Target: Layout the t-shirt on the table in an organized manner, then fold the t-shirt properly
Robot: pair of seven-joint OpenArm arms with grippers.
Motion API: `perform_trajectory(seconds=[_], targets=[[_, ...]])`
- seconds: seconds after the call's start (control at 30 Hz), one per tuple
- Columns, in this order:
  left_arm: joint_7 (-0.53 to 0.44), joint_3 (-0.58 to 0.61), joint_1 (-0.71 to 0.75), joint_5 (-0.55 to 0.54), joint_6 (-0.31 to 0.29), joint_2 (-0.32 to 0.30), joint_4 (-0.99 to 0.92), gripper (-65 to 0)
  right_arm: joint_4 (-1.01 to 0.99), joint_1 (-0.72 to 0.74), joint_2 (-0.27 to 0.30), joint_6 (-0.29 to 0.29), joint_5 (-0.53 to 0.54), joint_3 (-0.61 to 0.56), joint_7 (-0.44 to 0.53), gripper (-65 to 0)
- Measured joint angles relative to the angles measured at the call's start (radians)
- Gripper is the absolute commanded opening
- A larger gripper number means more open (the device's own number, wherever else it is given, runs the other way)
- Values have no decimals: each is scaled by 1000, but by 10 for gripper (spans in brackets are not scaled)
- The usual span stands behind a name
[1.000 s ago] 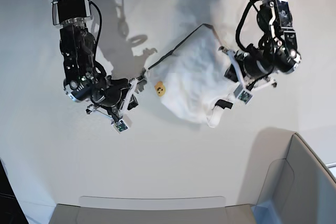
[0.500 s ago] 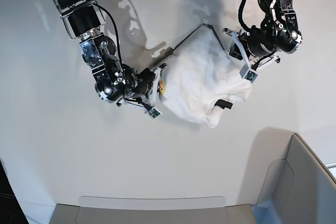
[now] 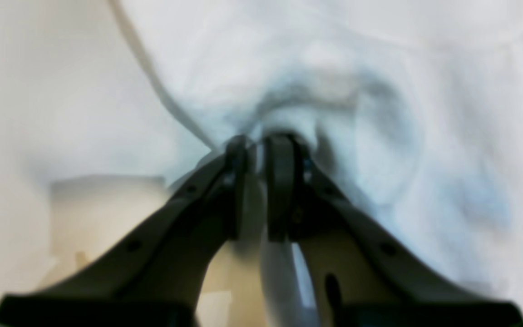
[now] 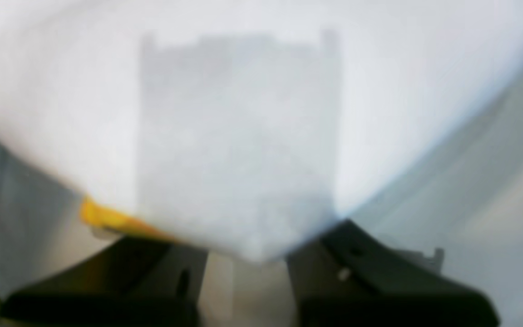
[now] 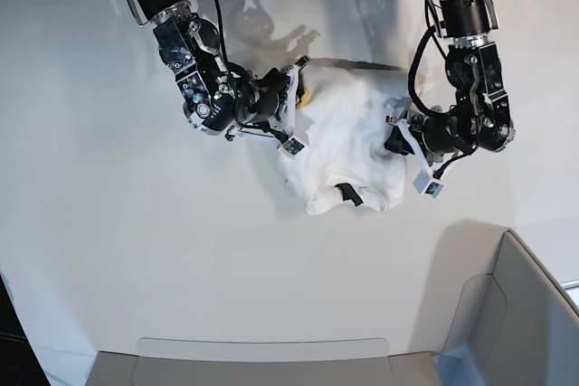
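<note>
The t-shirt [image 5: 348, 146] was a light, limp thing, soft cotton with no stiffness at all, so I judged it would sag and bunch wherever I did not support it and would slide easily over the smooth table [image 5: 109, 250]. The sensible places to take it were the hems, shoulders or sleeve edges, held in two spots well apart so the cloth could be drawn flat. It was not fragile, but a thin pinch of fabric could slip out if I tugged hard.

It lay bunched in the upper middle of the base view, its black neck tag [image 5: 347, 193] showing at the lower edge of the heap, a spot of yellow print at its upper left.

My left gripper [image 3: 261, 150] sat at the right side of the heap in the base view. Seen from its own wrist camera, the jaws were nearly together, with a fold of white cloth caught between them and running down the gap.

My right gripper [image 5: 288, 119] was pressed against the heap's left edge. Its wrist view was blurred, and the cloth billowed over the fingertips and hid them, so I could not tell whether it truly had hold of anything.
</note>
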Motion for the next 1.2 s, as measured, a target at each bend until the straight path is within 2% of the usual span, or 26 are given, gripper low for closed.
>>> perform_trajectory(seconds=[0.13, 0.23, 0.37, 0.53, 0.67, 0.73, 0.83, 0.93, 1.0, 1.2], targets=[[19, 5, -33, 27, 2, 3, -5, -561, 13, -4, -2, -1, 1, -51, 1, -603], [16, 5, -26, 20, 2, -18, -4, -561, 14, -7, 0, 0, 5, -29, 0, -603], [78, -3, -23, 32, 9, -45, 18, -561, 87, -8, 16, -1, -15, 12, -13, -603], [98, -2, 35, 41, 7, -53, 209, -561, 229, -6, 37, -3, -8, 20, -16, -603], [84, -3, 45, 34, 7, -55, 362, -564, 336, -11, 35, -3, 1, 87, -11, -603], [66, -11, 73, 29, 7, -55, 423, -593, 380, -23, 35, -3, 2, 130, -9, -603], [5, -86, 134, 26, 4, -45, 481, -650, 426, -59, 35, -3, 1, 204, -10, -603], [-39, -187, 167, 40, 3, -45, 493, -650, 463, -90, 36, -3, -2, 269, -10, -612], [-63, -257, 176, 41, 3, -43, 492, -650, 474, -108, 35, -3, -5, 295, -10, -645], [-68, -375, 233, 41, 6, -37, 492, -650, 473, -165, 99, -3, -14, 338, -10, -650]])
